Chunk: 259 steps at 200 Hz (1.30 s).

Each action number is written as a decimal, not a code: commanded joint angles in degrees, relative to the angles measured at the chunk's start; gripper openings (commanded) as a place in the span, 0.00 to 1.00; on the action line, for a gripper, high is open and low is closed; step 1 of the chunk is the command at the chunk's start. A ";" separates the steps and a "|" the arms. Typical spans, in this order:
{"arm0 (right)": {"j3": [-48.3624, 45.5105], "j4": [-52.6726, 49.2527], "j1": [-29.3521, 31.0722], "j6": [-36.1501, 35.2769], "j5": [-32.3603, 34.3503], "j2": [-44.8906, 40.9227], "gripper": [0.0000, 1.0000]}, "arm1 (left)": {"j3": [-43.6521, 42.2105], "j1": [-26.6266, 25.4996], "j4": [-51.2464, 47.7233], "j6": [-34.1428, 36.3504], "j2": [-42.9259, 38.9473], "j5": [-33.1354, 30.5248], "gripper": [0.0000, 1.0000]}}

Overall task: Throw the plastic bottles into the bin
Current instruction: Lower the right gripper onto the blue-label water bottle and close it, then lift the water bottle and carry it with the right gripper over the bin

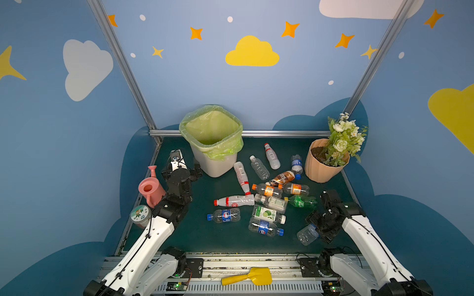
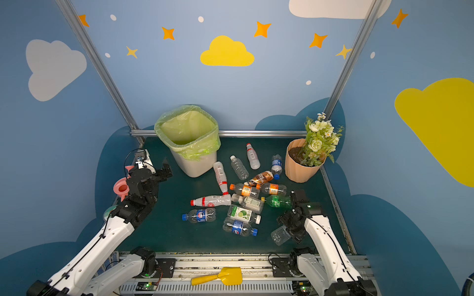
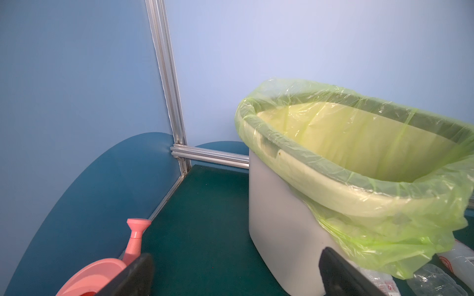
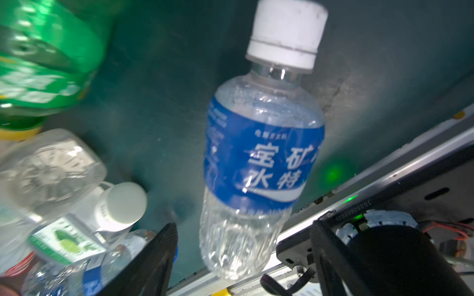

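Observation:
Several plastic bottles (image 1: pixel 269 200) (image 2: pixel 246 202) lie scattered on the green mat to the right of the bin (image 1: pixel 215 165) (image 2: pixel 196 167), a white bin with a yellow-green bag. A clear bottle with a blue label and white cap (image 4: pixel 261 153) (image 1: pixel 306 235) (image 2: pixel 279 235) lies at the front right. My right gripper (image 4: pixel 243 230) (image 1: pixel 316 229) (image 2: pixel 289 228) is open around its base, with gaps on both sides. My left gripper (image 3: pixel 234 264) (image 1: pixel 182 170) (image 2: pixel 151 167) is open and empty, raised above the mat to the front left of the bin.
A pink watering can (image 1: pixel 150 189) (image 3: pixel 102 274) and a round tin (image 1: pixel 139 215) stand at the left edge. A tan flowerpot with flowers (image 1: pixel 324 164) is at the back right. A yellow scoop (image 1: pixel 247 276) lies on the front rail. A green bottle (image 4: pixel 46 64) lies near my right gripper.

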 commanded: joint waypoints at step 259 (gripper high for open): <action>17.93 14.71 3.85 -17.35 16.28 -11.43 0.39 | 1.77 8.23 -4.70 -12.24 -2.60 0.10 1.00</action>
